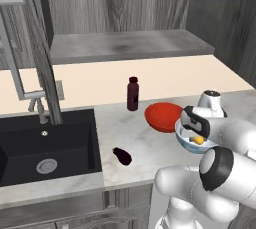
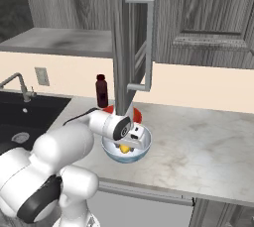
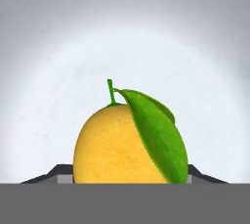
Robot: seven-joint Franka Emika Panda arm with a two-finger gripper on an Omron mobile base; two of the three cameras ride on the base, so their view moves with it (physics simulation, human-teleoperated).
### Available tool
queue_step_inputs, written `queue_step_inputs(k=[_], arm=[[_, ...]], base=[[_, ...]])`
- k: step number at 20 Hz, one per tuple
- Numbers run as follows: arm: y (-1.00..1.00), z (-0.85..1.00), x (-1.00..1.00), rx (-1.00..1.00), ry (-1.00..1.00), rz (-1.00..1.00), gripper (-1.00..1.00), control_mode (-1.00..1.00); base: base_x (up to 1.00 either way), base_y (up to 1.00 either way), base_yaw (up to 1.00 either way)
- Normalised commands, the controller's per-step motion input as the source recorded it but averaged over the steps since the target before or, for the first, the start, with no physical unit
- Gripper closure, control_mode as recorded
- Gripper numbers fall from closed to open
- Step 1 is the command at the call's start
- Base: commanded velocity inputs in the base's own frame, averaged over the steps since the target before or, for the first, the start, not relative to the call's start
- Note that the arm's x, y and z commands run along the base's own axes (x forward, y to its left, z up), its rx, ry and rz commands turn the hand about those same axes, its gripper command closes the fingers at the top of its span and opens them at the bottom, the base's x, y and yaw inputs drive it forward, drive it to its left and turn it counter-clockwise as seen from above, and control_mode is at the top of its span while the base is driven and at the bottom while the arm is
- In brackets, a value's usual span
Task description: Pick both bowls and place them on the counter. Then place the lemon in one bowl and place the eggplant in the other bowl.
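Two bowls already stand on the counter [image 1: 150,145], so the step in hand is setting the lemon [image 3: 122,145] down inside the floral bowl [image 2: 126,152]. Taking things from the biggest down: the counter runs beneath the hand, with the black sink [image 1: 47,148] well off to the hand's left in the left base view. The floral bowl sits directly under the gripper [image 2: 130,144], which dips inside its rim. The red bowl [image 1: 162,117] lies just beyond the gripper, touching or nearly touching the floral one; I cannot tell which. The maroon bottle [image 1: 132,94] stands upright farther back, past the red bowl. The eggplant [image 1: 122,156] rests on the counter, apart from the hand, toward the sink. Smallest is the lemon, right between the finger tips [image 3: 58,174] in the hand view, pale bowl floor behind it.

The fingers sit spread about as wide as the fruit, but whether they pinch it or have let go I cannot tell. To finish well, I judge the hand should release low so the lemon does not roll or bounce, open fully, then lift straight up clear of the rim without nudging the bowl toward its red neighbour.
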Motion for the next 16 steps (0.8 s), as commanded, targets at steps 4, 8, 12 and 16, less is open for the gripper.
queue_step_inputs(k=[4,8,12,16], arm=[[0.0,-0.03,0.1,0.0,0.0,0.0,-1.0,-1.0],[0.0,0.02,0.0,0.0,0.0,0.0,-1.0,-1.0],[0.01,0.15,0.0,0.0,0.0,0.0,-1.0,-1.0],[0.01,0.3,-0.05,0.0,0.0,0.0,-1.0,-1.0]], base=[[0.0,0.0,0.0],[0.0,0.0,0.0],[0.0,0.0,0.0],[0.0,0.0,0.0]])
